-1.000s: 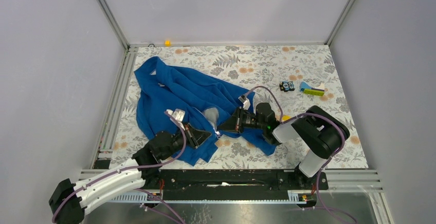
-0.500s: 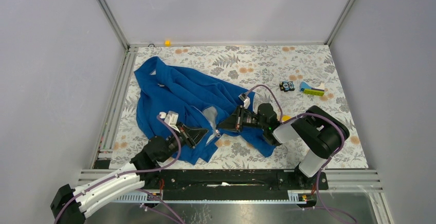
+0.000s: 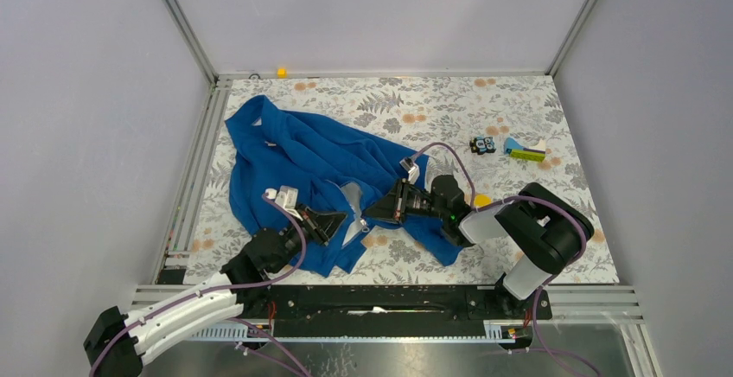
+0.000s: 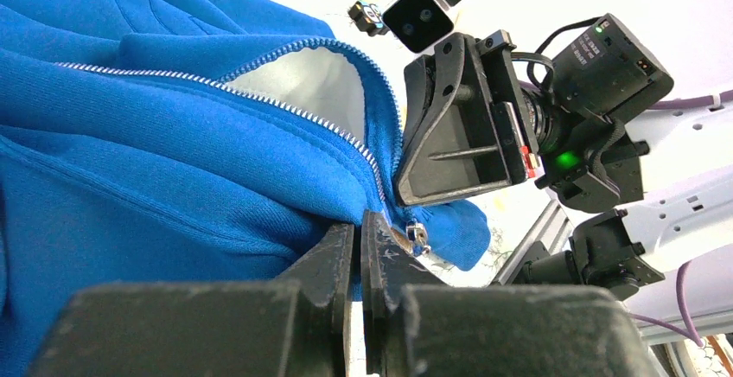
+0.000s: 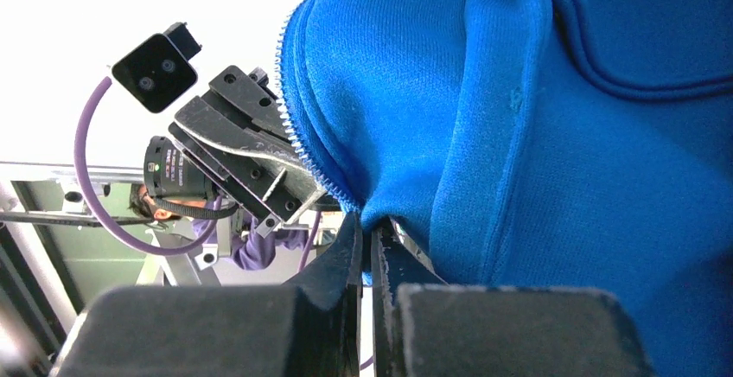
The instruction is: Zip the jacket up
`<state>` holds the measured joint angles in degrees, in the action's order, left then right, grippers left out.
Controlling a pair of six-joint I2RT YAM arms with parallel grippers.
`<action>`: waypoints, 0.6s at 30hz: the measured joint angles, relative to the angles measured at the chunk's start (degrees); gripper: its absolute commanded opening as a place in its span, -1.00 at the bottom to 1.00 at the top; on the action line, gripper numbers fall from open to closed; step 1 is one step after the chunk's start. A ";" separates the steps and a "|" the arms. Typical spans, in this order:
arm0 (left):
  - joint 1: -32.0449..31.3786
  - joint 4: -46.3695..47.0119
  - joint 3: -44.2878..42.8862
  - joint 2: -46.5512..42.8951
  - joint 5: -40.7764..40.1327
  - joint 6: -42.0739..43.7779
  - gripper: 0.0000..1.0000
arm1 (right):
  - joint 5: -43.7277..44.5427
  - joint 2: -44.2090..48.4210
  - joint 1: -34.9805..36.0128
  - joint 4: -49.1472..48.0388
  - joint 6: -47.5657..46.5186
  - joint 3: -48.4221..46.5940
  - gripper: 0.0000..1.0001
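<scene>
The royal-blue jacket (image 3: 302,169) lies crumpled on the left half of the table, its front open and white lining (image 3: 353,195) showing. My left gripper (image 3: 343,218) is shut on the jacket's lower front edge (image 4: 259,213) by the zipper teeth, a small silvery pull (image 4: 417,237) hanging just beside its fingertips. My right gripper (image 3: 370,210) faces it from the right, shut on the other front edge (image 5: 380,195) by its zipper teeth. The two grippers are almost touching, holding the hem lifted.
A small black toy (image 3: 482,144), a green-and-blue object (image 3: 525,151) and a yellow item (image 3: 480,198) lie on the right of the floral cloth. A small yellow object (image 3: 281,72) sits at the back rail. Metal rails (image 3: 186,187) frame the table.
My left gripper has moved slightly left, away from the right gripper. The right gripper has stayed almost still. The jacket's lower front edges have stayed about as close together.
</scene>
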<state>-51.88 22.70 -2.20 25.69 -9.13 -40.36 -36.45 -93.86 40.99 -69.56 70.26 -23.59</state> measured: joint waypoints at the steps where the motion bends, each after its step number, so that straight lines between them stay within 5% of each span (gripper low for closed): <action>1: 0.00 -0.04 0.00 0.20 -0.37 -0.07 -1.00 | 0.44 0.00 0.02 0.00 0.02 0.00 -1.00; 18: 0.00 1.11 0.00 1.36 -2.38 -2.14 -1.00 | 3.30 -0.04 0.42 0.96 0.02 -1.09 -1.00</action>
<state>-51.88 23.81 -2.20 27.05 -11.51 -42.50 -33.15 -93.91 41.41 -68.60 70.28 -24.69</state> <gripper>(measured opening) 0.039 0.029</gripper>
